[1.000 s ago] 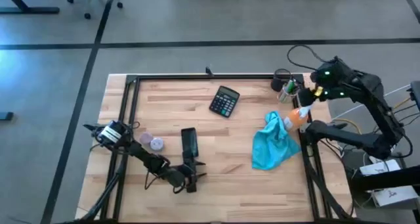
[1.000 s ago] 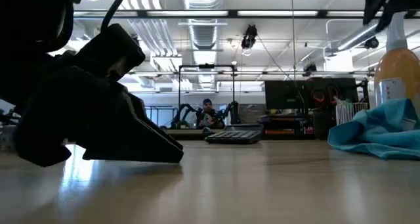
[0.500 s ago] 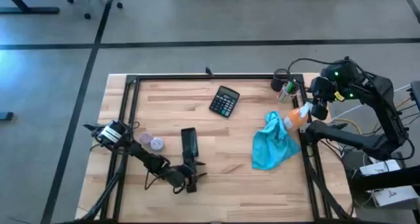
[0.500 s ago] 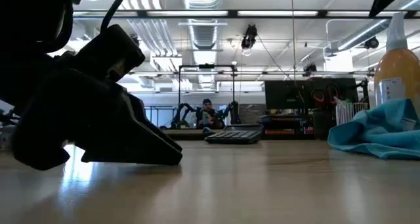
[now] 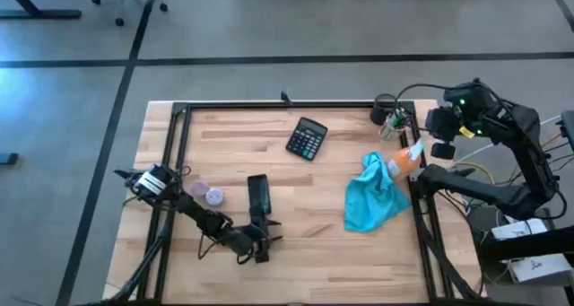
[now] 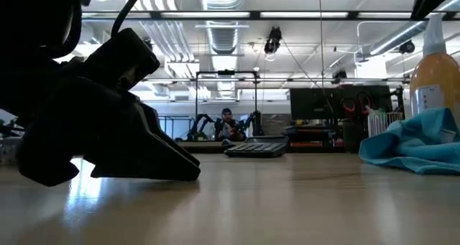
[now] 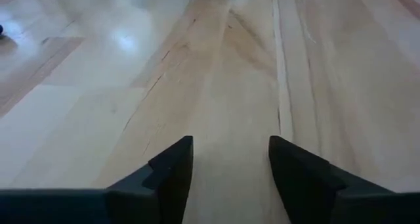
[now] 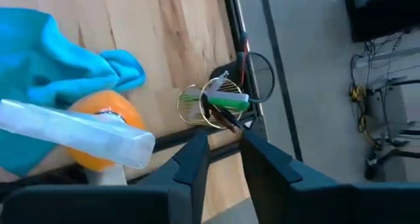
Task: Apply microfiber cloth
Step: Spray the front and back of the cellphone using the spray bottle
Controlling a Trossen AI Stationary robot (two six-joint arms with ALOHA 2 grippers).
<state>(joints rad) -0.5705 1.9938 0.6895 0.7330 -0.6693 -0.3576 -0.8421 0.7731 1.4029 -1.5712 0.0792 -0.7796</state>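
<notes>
We are before the grasp: the cloth [image 5: 372, 196] lies crumpled at the tabletop's [image 5: 269, 153] right side, touching the orange bottle [image 5: 405, 160]. Our right pincer [image 5: 441, 137] hovers above the bottle, narrowly open and empty; since a second ago it has drifted outward. Next it should descend onto the cloth. Our left pincer [image 7: 230, 165] rests low, open, empty.

A: Any text readable anywhere?

B: Nope, nothing legible. White label on the orange bottle [image 6: 434, 78] has some marks, too small to make out. Calculator [image 5: 307, 138] keys just look like tiny pale dots, no digits.

A: Cloth tag?

B: Can't spot any writing on the microfiber cloth [image 5: 372, 196] either. Screens in the room behind the table, all unreadable too.
</notes>
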